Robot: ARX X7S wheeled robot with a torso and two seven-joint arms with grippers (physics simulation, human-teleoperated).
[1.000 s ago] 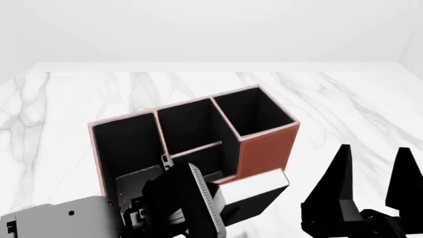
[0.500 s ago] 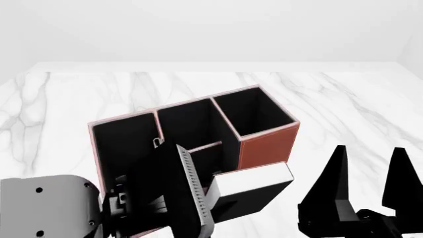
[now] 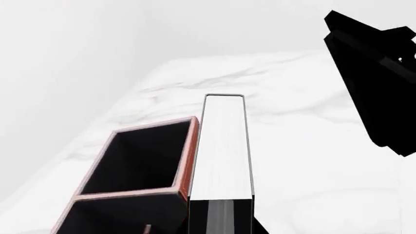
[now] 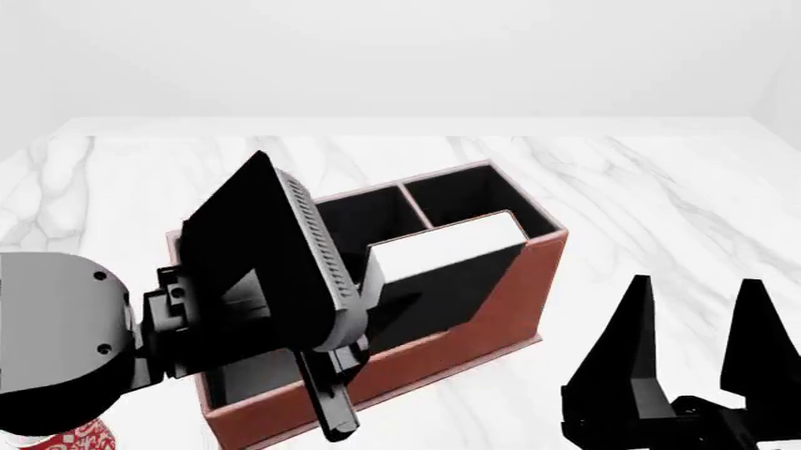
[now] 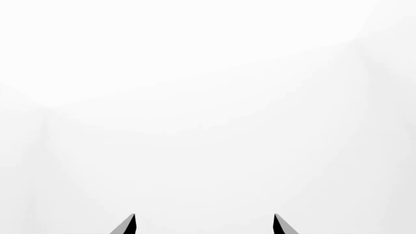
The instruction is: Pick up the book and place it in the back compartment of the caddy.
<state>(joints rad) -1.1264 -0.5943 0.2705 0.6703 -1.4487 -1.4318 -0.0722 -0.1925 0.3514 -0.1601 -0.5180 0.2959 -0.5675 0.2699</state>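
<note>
One book (image 4: 445,246) in left hand (image 4: 328,328), above caddy (image 4: 501,300) cells.

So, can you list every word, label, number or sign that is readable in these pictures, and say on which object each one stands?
None: no readable text in any view.
Book: black cover and white page edges, no title visible.
Caddy: plain reddish-brown walls, no label.
Mug: only a red-and-white pattern shows at the edge of the head view; no letters can be made out.
Left end effector and right end effector: no markings.
</note>
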